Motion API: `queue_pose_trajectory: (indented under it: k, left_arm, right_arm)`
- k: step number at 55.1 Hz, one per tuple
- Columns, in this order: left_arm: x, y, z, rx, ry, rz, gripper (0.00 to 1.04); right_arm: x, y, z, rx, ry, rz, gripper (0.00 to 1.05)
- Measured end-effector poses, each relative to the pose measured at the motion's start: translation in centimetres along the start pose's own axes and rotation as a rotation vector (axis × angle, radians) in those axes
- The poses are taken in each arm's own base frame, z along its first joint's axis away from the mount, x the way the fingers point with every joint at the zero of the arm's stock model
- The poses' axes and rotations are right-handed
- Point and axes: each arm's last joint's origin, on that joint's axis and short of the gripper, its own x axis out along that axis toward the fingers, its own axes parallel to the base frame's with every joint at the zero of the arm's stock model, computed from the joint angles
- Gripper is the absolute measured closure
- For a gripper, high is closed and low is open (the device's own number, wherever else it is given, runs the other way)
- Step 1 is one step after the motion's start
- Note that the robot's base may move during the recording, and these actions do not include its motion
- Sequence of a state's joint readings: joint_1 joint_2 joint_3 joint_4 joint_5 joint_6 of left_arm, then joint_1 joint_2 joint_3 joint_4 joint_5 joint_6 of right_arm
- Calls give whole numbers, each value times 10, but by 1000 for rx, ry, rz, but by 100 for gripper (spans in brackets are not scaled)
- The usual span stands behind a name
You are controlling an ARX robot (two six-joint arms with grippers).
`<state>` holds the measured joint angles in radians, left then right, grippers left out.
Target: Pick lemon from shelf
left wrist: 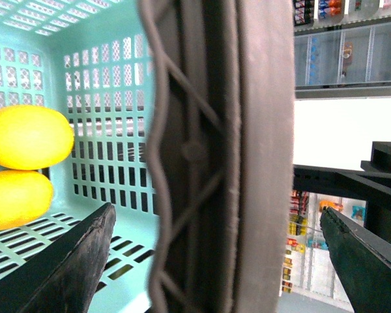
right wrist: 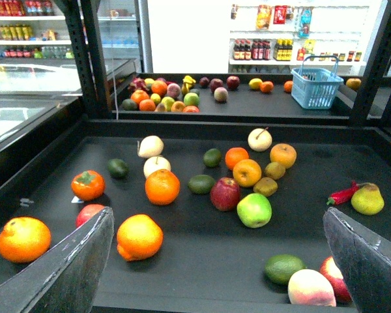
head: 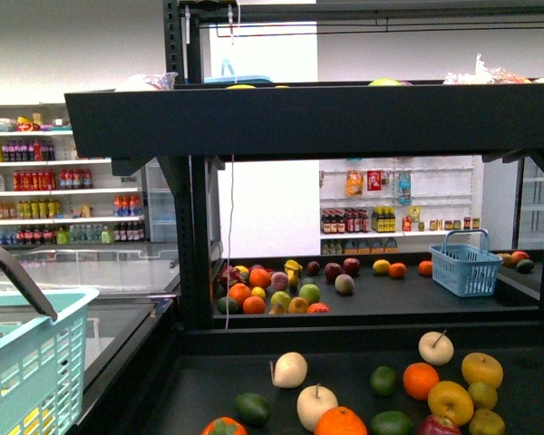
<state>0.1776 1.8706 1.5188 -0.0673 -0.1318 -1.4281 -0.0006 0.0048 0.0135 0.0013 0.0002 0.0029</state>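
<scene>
Two yellow lemons (left wrist: 27, 137) (left wrist: 16, 199) lie inside a teal basket (left wrist: 111, 85). My left gripper (left wrist: 216, 218) is open, its fingers on either side of the basket's grey handle (left wrist: 221, 130) without touching it. The right gripper (right wrist: 218, 218) hangs open over the shelf's lower black tray (right wrist: 202, 261), nothing between its fingers. Mixed fruit is scattered on that tray, including yellow round ones (right wrist: 247, 172) (head: 481, 369); I cannot tell whether any of them is a lemon. Neither gripper shows in the front view.
The teal basket (head: 27, 362) stands at the front left beside the shelf (head: 254, 385). Black posts (head: 195, 236) carry an upper tray (head: 308, 118). A farther tray holds more fruit (head: 254, 299) and a blue basket (head: 465, 265). White bottle shelving (head: 63, 181) is behind.
</scene>
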Motion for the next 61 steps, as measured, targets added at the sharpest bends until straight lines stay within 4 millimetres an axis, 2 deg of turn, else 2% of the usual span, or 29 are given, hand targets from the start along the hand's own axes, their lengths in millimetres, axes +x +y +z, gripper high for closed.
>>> queue_pose_trajectory:
  k: [15,28,48,61]
  left_arm:
    - [-4,3,10,5,-15,5,8]
    - [-21,-8,13,26,-7,-20,8]
    - [-35,-3,14,72,10,37,8]
    - [-56,-9,17,110,1,35,8]
  right_arm:
    - [0,0,0,0,0,0,8]
    - [0,0,0,0,0,0,8]
    - [0,0,0,0,0,0,8]
    - [0,0,0,0,0,0,8]
